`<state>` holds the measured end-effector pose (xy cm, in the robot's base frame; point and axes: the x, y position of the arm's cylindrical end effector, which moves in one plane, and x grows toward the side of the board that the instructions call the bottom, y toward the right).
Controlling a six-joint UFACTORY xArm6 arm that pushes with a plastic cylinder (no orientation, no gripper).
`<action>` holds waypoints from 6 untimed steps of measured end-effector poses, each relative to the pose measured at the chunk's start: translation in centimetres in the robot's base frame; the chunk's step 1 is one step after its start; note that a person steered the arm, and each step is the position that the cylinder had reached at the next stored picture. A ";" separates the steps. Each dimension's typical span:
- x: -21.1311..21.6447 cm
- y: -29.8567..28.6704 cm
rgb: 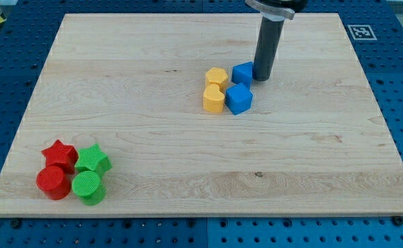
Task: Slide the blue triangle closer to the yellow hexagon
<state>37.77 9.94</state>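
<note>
The blue triangle point(242, 73) lies near the middle of the board, just right of the yellow hexagon point(217, 77), almost touching it. My tip point(262, 78) stands right against the blue triangle's right side. A second blue block point(239, 99) sits just below the triangle. A second yellow block, heart-like in shape point(214, 98), sits just below the hexagon and left of that blue block.
At the view's bottom left, a red star point(59, 154), a green star point(93, 160), a red cylinder point(52, 182) and a green cylinder point(88, 187) cluster together on the wooden board point(187, 158). A blue perforated table surrounds the board.
</note>
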 end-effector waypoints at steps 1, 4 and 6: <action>0.0 0.0; -2.0 -2.9; -1.3 -4.0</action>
